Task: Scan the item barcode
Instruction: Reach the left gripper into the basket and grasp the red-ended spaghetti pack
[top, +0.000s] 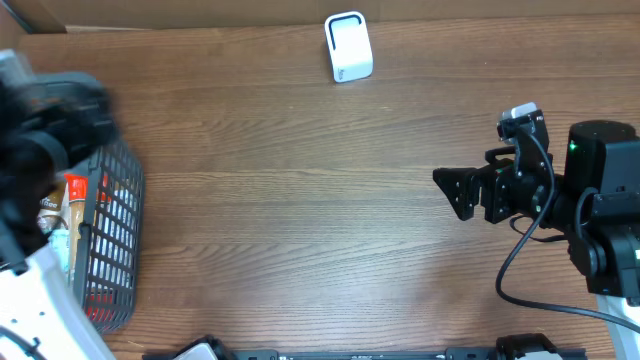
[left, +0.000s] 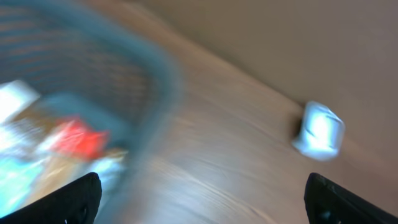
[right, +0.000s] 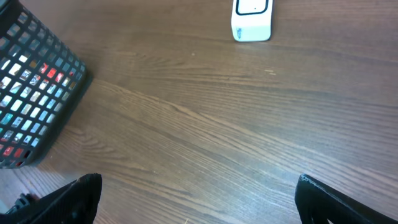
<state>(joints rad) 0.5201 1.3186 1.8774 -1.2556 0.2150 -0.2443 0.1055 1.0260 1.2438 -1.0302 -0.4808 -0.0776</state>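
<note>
The white barcode scanner (top: 348, 47) stands upright at the far edge of the wooden table, also seen as the scanner (left: 319, 129) and the scanner (right: 252, 18). Several packaged items (top: 72, 200), one of them red (left: 76, 137), lie inside a black wire basket (top: 118, 235) at the left. My left gripper (left: 202, 200) hovers blurred over the basket, open and empty. My right gripper (top: 455, 192) hangs over the right side of the table, pointing left; in the right wrist view the gripper (right: 199, 199) is open with nothing between its fingers.
The basket (right: 38, 81) takes up the left edge of the table. Bare wood table (top: 300, 200) lies between basket, scanner and right arm. The left arm's white link reaches over the front left corner.
</note>
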